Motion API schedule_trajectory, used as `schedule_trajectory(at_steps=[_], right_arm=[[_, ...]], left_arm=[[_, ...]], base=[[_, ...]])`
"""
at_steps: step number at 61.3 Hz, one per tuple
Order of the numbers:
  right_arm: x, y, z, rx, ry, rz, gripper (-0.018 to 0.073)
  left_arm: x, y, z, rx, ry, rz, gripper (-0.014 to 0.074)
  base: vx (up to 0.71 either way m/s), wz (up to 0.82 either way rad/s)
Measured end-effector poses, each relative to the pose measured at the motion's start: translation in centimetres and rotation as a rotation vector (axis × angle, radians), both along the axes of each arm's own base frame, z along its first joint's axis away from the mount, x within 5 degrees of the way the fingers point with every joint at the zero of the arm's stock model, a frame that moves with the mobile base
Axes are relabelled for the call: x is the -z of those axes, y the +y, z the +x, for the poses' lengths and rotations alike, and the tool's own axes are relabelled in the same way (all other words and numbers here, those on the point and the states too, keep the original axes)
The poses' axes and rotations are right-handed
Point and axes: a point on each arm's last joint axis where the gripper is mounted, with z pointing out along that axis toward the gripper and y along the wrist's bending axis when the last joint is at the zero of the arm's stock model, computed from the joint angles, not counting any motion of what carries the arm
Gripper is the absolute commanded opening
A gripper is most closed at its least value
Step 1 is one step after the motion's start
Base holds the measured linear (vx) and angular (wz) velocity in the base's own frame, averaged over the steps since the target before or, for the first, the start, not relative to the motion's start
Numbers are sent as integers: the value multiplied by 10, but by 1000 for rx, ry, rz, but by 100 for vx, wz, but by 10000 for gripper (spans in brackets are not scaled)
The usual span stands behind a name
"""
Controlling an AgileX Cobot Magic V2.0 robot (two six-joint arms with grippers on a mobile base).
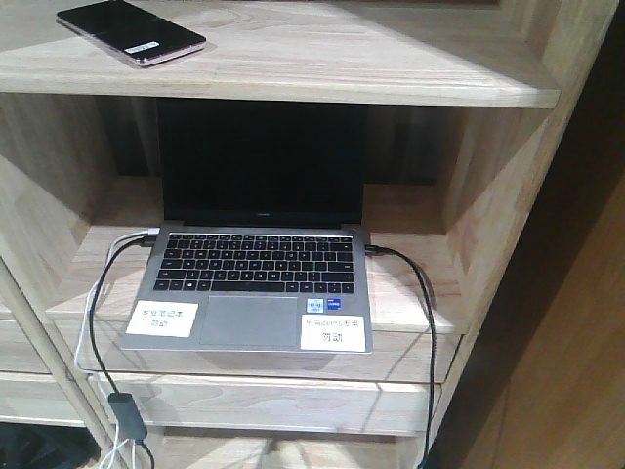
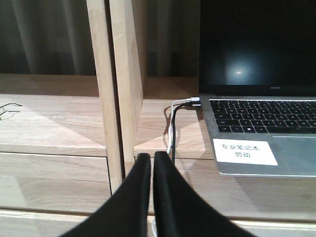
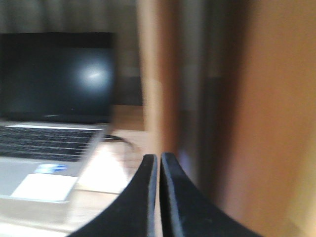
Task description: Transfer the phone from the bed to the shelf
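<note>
laptop [image 2: 261, 126] | bezel: huawei | palm-rest sticker [image 2: 244, 151]: 专业笔记本 勿动

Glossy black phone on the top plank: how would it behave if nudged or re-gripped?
The thin glossy black phone with a white sticker looks rigid and flat, so it should slide rather than roll or tip. Its glossy face probably makes it slippery on the pale wooden shelf. It lies near the front edge, so a forward push might drop it.
</note>
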Motion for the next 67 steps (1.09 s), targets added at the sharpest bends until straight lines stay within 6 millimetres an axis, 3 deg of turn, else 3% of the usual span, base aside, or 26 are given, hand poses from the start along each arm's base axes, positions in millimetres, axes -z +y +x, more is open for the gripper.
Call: schedule_trajectory(at_steps=[26, 67], right_arm=[[50, -3, 15, 58, -52, -18, -1], [47, -4, 16, 64, -121, -19, -1]], left_arm=[[0, 0, 0, 0, 0, 0, 1], [0, 0, 0, 0, 0, 0, 1]], base=[[0, 0], [0, 0]])
